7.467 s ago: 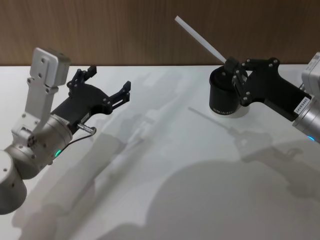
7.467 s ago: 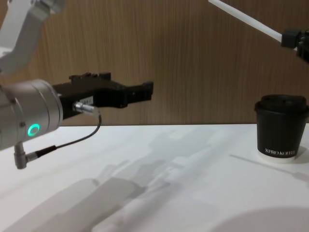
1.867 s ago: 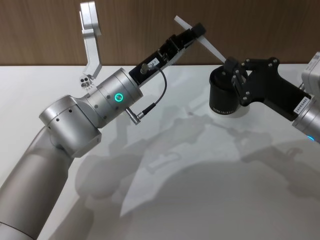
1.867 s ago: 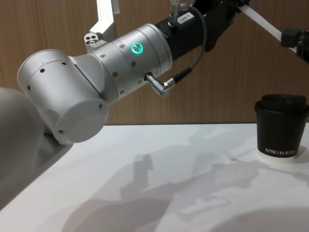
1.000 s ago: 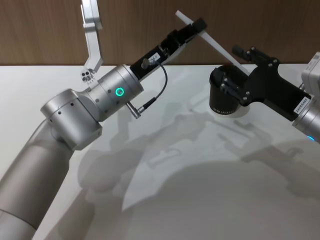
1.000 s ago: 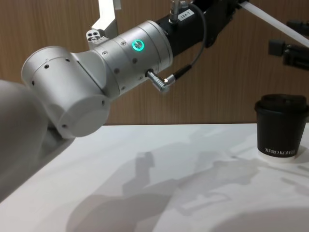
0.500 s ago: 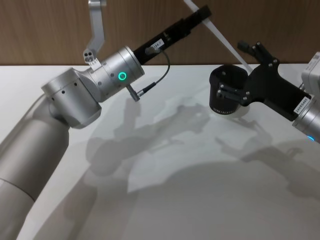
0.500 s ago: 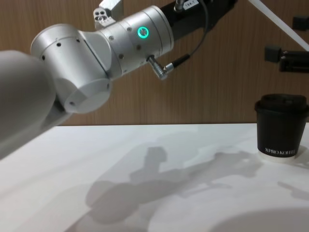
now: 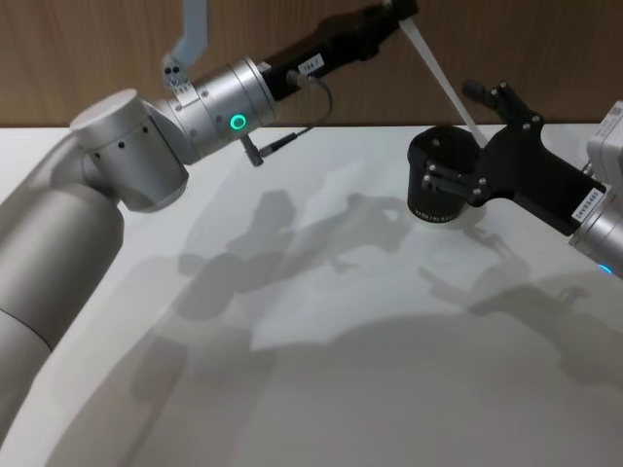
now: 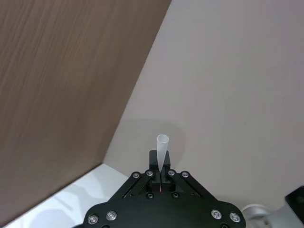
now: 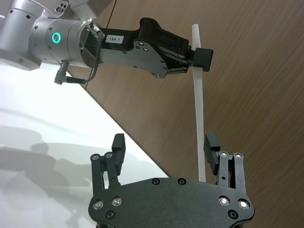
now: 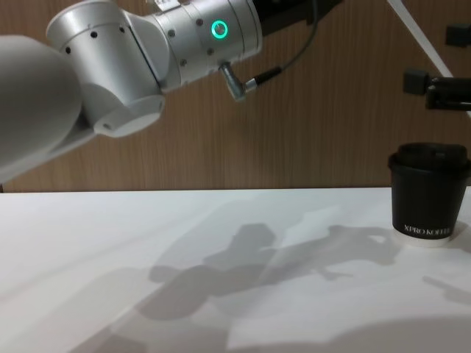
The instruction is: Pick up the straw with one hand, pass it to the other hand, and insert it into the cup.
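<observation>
Straw (image 11: 197, 104) pinched by left gripper (image 11: 202, 58), right gripper (image 11: 165, 141) fingers spread, cup (image 9: 433, 195) below.

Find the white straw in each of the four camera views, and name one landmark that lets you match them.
Head view: the straw slants at upper right, from the left gripper towards the cup.
Left wrist view: pokes out of the shut left gripper.
Right wrist view: runs from the left gripper into the open right gripper's gap.
Chest view: crosses the top right corner.
Shared landmark: the wood wall behind it.
</observation>
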`<act>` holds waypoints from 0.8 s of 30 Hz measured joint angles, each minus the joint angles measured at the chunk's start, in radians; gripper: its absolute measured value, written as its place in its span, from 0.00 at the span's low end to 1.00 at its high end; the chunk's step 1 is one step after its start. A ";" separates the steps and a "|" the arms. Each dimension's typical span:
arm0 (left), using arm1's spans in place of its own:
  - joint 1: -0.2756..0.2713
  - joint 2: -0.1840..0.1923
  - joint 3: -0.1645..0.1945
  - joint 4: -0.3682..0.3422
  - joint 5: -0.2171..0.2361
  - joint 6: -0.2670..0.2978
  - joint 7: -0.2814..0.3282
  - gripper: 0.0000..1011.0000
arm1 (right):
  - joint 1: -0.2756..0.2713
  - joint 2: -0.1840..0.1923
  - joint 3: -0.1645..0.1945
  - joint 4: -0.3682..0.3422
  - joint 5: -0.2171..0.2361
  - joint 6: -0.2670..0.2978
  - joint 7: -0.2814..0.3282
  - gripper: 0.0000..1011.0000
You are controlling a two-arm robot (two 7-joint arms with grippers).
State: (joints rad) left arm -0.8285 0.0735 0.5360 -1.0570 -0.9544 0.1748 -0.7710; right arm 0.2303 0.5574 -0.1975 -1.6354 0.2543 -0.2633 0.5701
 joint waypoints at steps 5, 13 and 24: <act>-0.023 0.017 0.024 -0.003 0.048 -0.046 -0.001 0.00 | 0.000 0.000 0.000 0.000 0.000 0.000 0.000 0.99; -0.050 0.042 0.055 -0.023 0.124 -0.116 0.008 0.00 | 0.000 0.000 0.000 0.000 0.000 0.000 0.000 0.99; -0.090 0.082 0.102 -0.065 0.246 -0.180 0.035 0.00 | 0.000 0.000 0.000 0.000 0.000 0.000 0.000 0.99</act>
State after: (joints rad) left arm -0.9183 0.1555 0.6377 -1.1223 -0.7080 -0.0053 -0.7363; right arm 0.2303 0.5574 -0.1975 -1.6353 0.2544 -0.2632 0.5701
